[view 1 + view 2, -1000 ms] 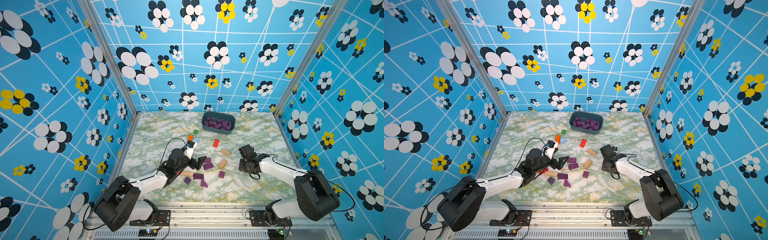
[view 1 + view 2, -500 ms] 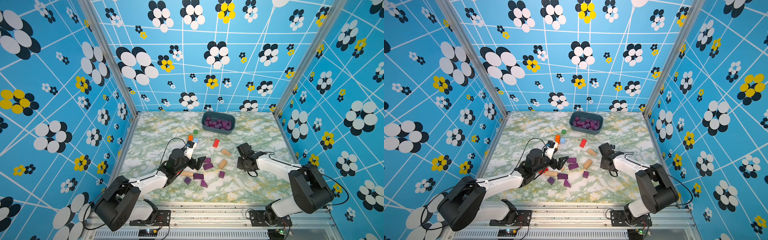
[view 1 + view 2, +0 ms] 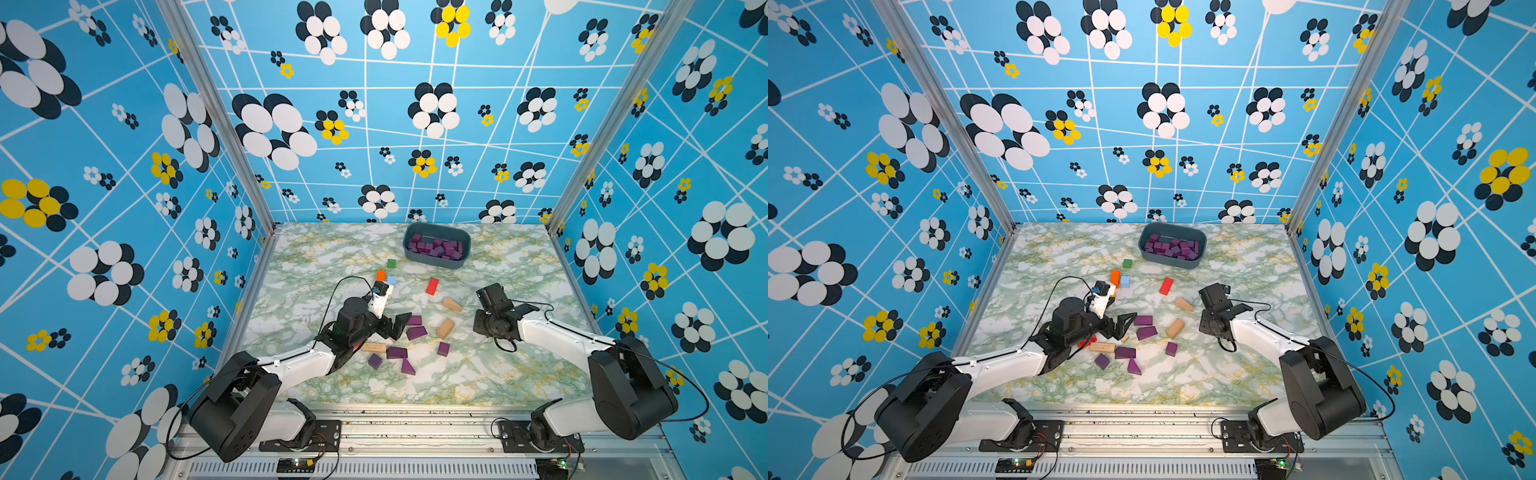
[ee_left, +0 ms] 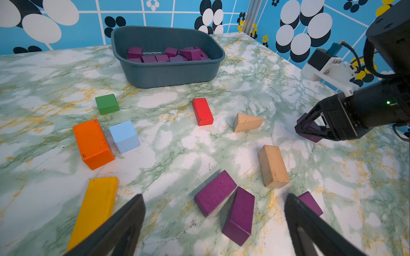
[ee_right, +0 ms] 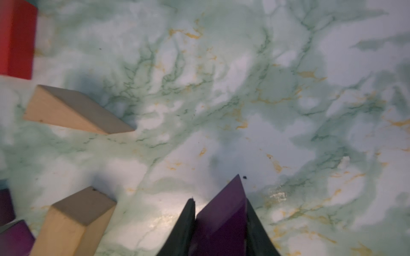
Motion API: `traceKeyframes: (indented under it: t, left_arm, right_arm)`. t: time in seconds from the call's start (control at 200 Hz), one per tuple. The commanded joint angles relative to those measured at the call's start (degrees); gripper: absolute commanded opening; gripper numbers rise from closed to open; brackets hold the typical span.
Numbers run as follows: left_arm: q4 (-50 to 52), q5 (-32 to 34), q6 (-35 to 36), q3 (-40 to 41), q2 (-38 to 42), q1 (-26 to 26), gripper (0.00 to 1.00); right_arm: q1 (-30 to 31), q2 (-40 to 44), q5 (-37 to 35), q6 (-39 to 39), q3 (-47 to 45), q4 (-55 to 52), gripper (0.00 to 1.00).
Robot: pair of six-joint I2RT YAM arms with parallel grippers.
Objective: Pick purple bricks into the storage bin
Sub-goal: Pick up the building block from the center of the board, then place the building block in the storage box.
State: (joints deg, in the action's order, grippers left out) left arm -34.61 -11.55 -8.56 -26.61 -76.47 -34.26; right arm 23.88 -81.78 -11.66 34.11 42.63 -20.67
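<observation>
Brick in hand: purple wedge (image 5: 224, 219), pinched in the right gripper (image 4: 299, 130) close to the surface (image 3: 478, 374). The storage bin (image 3: 436, 262) stands well apart, toward the far edge and slightly to that gripper's left, long side facing it, purple bricks (image 3: 436, 248) piled inside. The left gripper (image 3: 395, 326) is spread wide, empty, just short of two loose purple bars (image 4: 215, 192). Carry falls to the right arm, I judge.

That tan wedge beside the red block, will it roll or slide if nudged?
Probably slides: the tan wedge lies on a flat face. It looks like solid wood, so likely rigid and light. Its sloped faces might let a claw slip off.
</observation>
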Motion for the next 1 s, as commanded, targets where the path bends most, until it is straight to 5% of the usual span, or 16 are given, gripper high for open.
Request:
traceKeyframes:
  t: [0.0,0.205,0.805,0.994]
  left_arm:
    - [0.68,0.74,-0.58,-0.19,-0.80,-0.22,1.00]
    - [0.77,0.85,-0.41,-0.19,-0.97,-0.23,0.99]
    - [-0.48,0.48,0.12,0.68,-0.86,0.16,0.99]
    - [-0.63,0.24,0.12,0.56,-1.21,0.19,0.99]
  right_arm:
    - [0.29,1.88,2.36,0.36,3.53,1.49,0.20]
    - [-0.55,-3.04,5.57,-2.82,14.75,4.84,0.20]
    - [-9.43,-38.77,11.93,-6.88,59.57,3.13,0.21]
    - [-10.08,-42.50,13.77,-8.32,65.49,0.02,0.55]
